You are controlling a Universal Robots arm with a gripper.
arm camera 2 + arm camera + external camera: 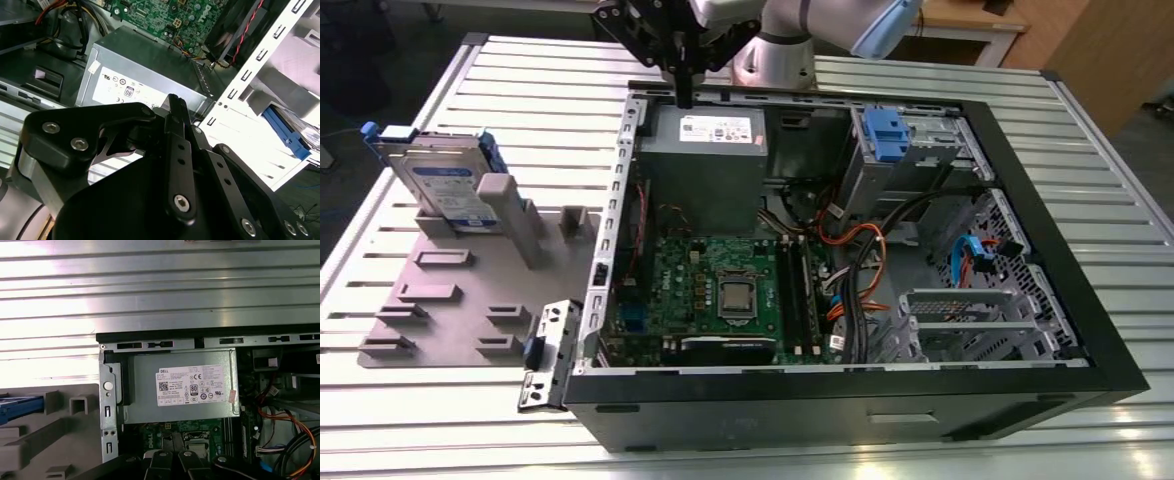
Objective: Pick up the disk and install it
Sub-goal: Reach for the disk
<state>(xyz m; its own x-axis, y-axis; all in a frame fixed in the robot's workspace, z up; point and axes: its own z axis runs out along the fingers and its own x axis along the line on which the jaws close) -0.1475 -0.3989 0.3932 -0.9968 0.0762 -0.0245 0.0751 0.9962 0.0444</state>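
nothing was done yet: the disk (447,185) stood in its rack (454,300) at the exterior view's upper left; the gripper (683,98), pressed together and empty, hung above the power supply (707,165).

I see the disk (447,185) silver-grey w/ white-blue label, blue frame. PSU box (707,165) grey w/ 1 white sticker; mainboard (720,290) green. Table (520,90) ribbed silver, gripper (683,98) black.
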